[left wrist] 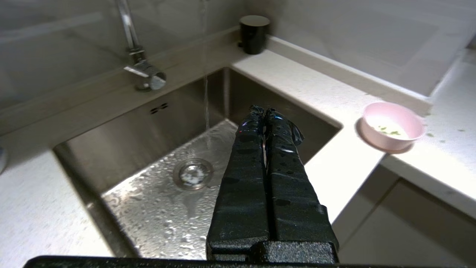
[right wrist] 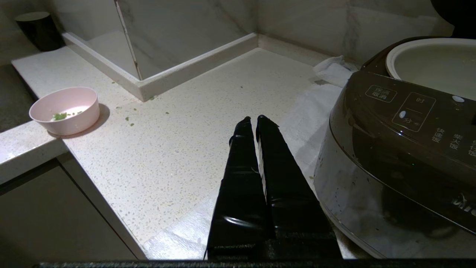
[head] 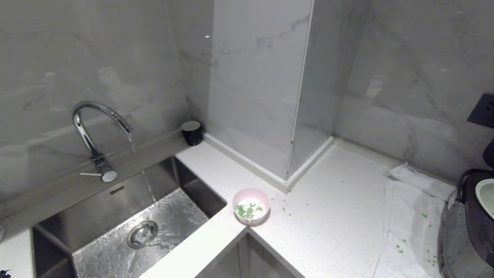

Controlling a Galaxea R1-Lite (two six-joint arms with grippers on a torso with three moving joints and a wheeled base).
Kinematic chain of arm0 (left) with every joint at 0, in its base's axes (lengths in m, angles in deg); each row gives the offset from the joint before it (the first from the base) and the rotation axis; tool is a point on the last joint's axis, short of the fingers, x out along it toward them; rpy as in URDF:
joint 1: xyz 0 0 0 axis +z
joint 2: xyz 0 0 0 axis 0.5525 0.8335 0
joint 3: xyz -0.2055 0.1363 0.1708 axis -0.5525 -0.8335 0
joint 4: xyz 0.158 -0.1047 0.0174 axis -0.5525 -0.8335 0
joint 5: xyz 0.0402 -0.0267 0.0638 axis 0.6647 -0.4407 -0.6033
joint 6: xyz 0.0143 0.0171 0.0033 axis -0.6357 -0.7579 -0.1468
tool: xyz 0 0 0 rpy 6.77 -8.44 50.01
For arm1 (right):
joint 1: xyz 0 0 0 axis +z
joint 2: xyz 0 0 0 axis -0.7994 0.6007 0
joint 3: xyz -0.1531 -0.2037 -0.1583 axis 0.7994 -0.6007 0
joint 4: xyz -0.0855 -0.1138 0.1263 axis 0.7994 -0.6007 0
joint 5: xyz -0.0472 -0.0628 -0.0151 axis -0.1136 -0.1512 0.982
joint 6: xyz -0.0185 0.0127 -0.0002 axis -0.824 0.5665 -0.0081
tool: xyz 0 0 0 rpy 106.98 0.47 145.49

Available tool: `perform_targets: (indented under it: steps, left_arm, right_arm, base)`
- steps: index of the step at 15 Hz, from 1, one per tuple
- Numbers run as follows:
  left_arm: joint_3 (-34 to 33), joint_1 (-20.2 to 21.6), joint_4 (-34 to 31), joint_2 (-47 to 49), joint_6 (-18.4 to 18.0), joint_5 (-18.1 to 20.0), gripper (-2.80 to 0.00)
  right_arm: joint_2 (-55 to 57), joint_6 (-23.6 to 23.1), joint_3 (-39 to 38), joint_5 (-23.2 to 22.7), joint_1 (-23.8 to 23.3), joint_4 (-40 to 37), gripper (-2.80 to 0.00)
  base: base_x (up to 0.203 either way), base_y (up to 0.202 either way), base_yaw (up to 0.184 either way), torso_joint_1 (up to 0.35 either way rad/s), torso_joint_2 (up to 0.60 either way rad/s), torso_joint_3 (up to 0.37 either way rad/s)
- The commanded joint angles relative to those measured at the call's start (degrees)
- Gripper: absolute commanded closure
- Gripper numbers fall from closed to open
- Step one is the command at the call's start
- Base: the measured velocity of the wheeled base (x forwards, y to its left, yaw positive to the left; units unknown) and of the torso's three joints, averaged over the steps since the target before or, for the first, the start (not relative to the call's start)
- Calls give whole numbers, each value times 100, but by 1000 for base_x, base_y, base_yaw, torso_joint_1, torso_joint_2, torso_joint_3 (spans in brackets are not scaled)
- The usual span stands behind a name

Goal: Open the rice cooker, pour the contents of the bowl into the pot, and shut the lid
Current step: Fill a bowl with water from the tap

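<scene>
The small pale pink bowl (head: 251, 205) of green bits (head: 248, 210) sits at the counter's inner corner, within reach; both the left gripper (left wrist: 264, 110) and the right gripper (right wrist: 256, 119) hang closed and empty, the left over the sink and the right beside the open dark brown-grey rice cooker (right wrist: 401, 149).

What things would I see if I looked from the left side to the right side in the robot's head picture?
Faucet with running water → sink → black cup → pink bowl with green bits → white cloth → rice cooker with its white pot showing at the edge.
</scene>
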Motion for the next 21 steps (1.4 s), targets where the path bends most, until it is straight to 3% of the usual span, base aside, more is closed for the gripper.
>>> perform_targets:
  steps: [1,3,5,8,10,16,21]
  left_arm:
    - [418,-3,357,1594,121,236,0]
    - [702,-63,838,2829,218,414,0]
    - [1160,-420,1204,4021,365,495,0]
    - [2104,-1397,1466,5587,677,443,0]
    - [2797,-1980,1474,6569,864,172,0]
    - [4813,-3075,980,9275,1336,-132,0]
    - [6607,-3399,19,10662,1778,-201,0]
  right_arm:
    - [10,-5,0,-1,2,0,0]
    - [10,-4,0,-1,2,0,0]
    - [10,-1,0,-1,2,0,0]
    - [10,-5,0,-1,2,0,0]
    - [10,-5,0,-1,2,0,0]
    - [10,2,0,-1,2,0,0]
    - [10,-3,0,-1,2,0,0]
  base:
    - [0,0,0,0,0,0]
    - [0,0,0,0,0,0]
    - [0,0,0,0,0,0]
    - [0,0,0,0,0,0]
    - [0,0,0,0,0,0]
    - [0,0,0,0,0,0]
    - [0,0,0,0,0,0]
